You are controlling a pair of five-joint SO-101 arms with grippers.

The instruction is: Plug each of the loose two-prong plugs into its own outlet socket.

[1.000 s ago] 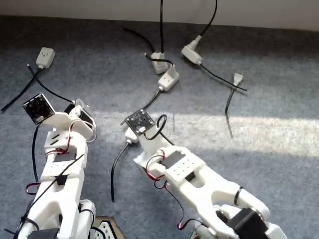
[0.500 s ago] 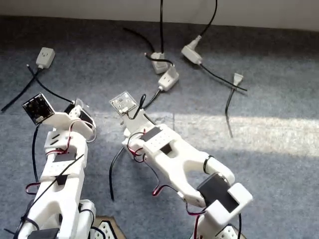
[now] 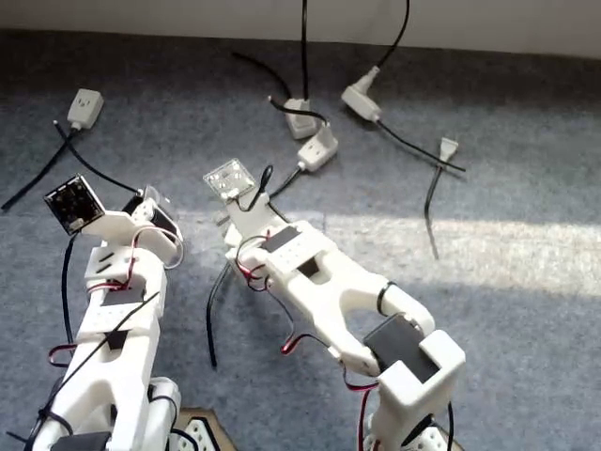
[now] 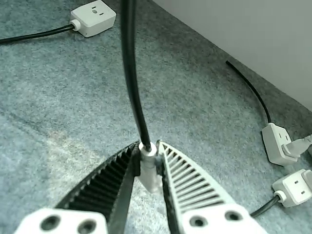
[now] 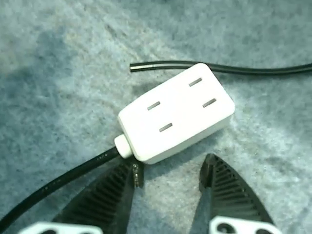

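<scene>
My left gripper (image 4: 148, 151) is shut on a white two-prong plug (image 4: 148, 173) whose black cord (image 4: 132, 78) runs away from the fingers. In the high view this gripper (image 3: 148, 205) sits at the left, a short way from a white outlet socket (image 3: 84, 108) (image 4: 92, 17). My right gripper (image 5: 173, 168) is open just above the carpet, right beside a white socket block (image 5: 175, 114) with two pairs of slots and a black cord (image 5: 58, 183). The block lies just beyond the fingertips, not between them. In the high view the right arm (image 3: 282, 249) covers that block.
Grey carpet covers the floor. At the back lie a white socket (image 3: 300, 119) on a black cord, a second socket (image 3: 317, 148), a white plug (image 3: 362, 99) and a small loose plug (image 3: 448, 147). A black cord (image 3: 214, 315) trails between the arms.
My right arm has stretched forward and swung left, its wrist now farther up the carpet, covering the white block and cord end it stood beside. The left arm has kept still.
</scene>
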